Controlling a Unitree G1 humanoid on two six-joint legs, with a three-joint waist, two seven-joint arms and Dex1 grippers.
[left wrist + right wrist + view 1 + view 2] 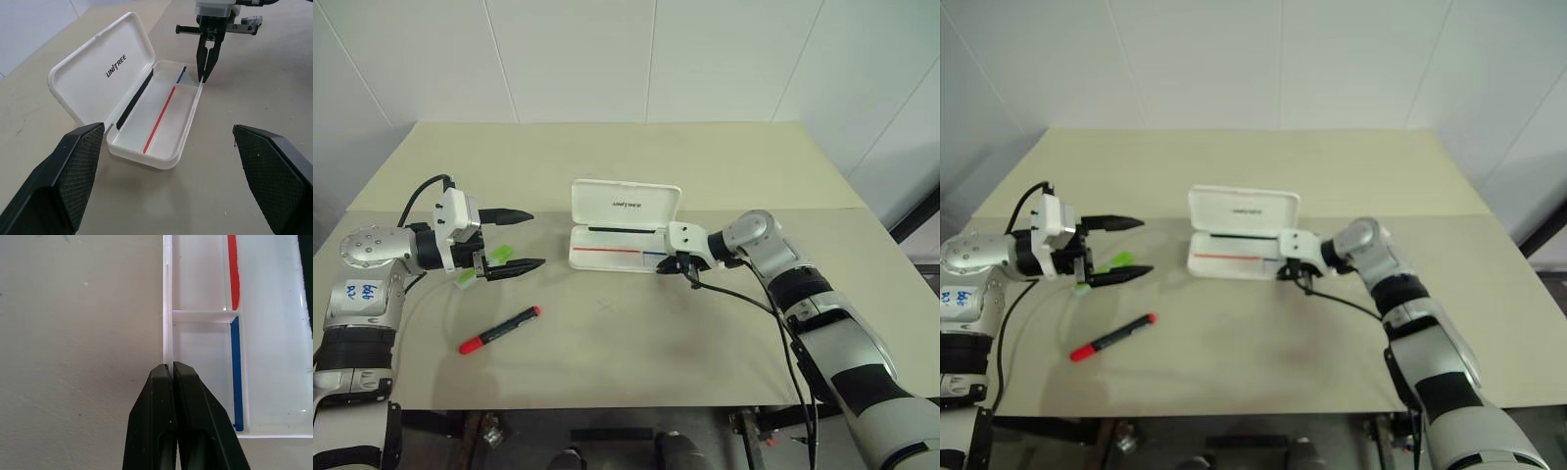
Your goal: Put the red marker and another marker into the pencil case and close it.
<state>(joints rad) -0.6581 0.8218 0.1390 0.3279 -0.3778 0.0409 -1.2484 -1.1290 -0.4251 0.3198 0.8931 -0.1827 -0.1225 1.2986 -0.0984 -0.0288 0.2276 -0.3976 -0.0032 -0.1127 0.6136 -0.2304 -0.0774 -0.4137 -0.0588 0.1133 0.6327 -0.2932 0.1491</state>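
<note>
I see my left gripper [516,239] spread wide and holding nothing, well left of the pencil case [625,227]. The green marker [498,256], chunky, translucent lime, lies just behind its lower finger. The red marker [499,330], black barrel with red cap and end, lies on the table [636,343], left of and nearer me than the open white case. My right gripper [172,369] is pinched tight on the case's front wall at its right end.
</note>
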